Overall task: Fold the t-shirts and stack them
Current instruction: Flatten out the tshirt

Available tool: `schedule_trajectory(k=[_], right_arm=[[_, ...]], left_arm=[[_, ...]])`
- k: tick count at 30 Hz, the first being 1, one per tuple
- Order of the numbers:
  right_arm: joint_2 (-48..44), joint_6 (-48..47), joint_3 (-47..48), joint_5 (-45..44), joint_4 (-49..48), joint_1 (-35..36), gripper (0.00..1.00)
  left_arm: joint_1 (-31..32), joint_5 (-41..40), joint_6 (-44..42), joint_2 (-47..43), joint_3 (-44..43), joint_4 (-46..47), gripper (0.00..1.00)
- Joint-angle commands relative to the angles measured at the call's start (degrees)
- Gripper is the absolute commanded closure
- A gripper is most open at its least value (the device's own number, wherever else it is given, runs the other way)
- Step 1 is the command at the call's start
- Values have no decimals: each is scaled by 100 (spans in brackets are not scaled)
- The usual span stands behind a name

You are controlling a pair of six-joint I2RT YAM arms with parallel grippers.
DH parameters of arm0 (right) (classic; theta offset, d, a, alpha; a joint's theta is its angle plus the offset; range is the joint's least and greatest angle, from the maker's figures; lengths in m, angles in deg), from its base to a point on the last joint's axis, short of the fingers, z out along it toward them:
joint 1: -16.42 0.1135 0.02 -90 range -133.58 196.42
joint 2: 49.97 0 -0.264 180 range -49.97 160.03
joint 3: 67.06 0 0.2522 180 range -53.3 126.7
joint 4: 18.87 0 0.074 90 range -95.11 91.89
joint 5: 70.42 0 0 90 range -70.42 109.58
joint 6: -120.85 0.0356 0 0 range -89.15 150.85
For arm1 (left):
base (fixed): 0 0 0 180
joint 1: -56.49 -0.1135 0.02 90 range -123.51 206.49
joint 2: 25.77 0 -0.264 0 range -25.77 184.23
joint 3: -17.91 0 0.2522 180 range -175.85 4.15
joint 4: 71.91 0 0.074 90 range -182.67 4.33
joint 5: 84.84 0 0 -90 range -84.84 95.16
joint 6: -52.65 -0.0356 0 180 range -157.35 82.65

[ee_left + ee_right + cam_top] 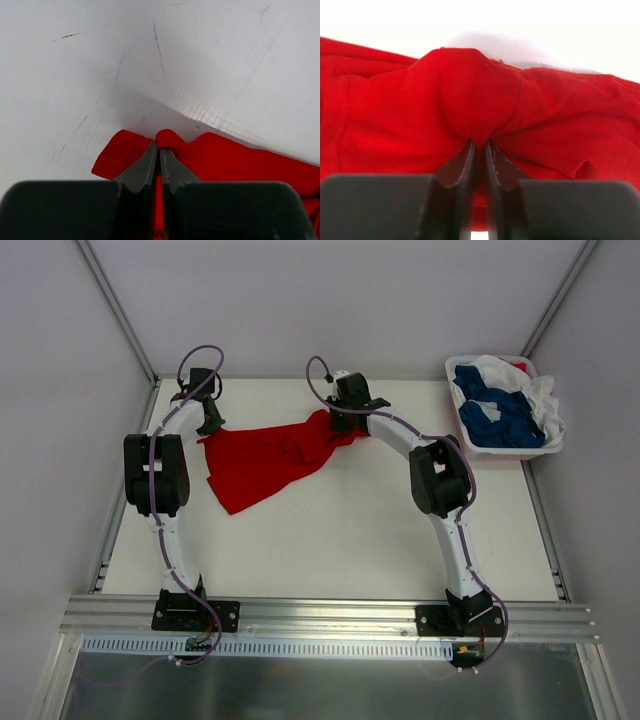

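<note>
Jaws (nearly together) pinch a raised fold of red t-shirt.

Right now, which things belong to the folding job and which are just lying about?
Job: red t-shirt, pinched by left gripper and right gripper; blue and white t-shirts, heaped unfolded.
Just there: white basket holding them; table.

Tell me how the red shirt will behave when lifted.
Probably floppy: the red shirt bunches into folds where the right tool pinches it. It should sag between that and the left tool, judging by how rumpled it lies.
</note>
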Motion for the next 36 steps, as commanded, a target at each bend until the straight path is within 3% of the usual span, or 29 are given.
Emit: schedule_trajectory(k=[1,7,25,36], right_arm=[[-414,-22,-141,-66,-173,-19,93],[-1616,-153,-1142,-601,-349,-19,100],[-4940,13,-3664,-1156,-411,-124,100],[-6541,40,-4465,-1674,2,-133,100]], left_arm=[[-76,61,-125,14,-149,1,100],[-76,9,-160,57,-201,1,100],[-137,-97,-266,216,-368,-8,100],[-199,-71,-266,295,-386,-17,100]])
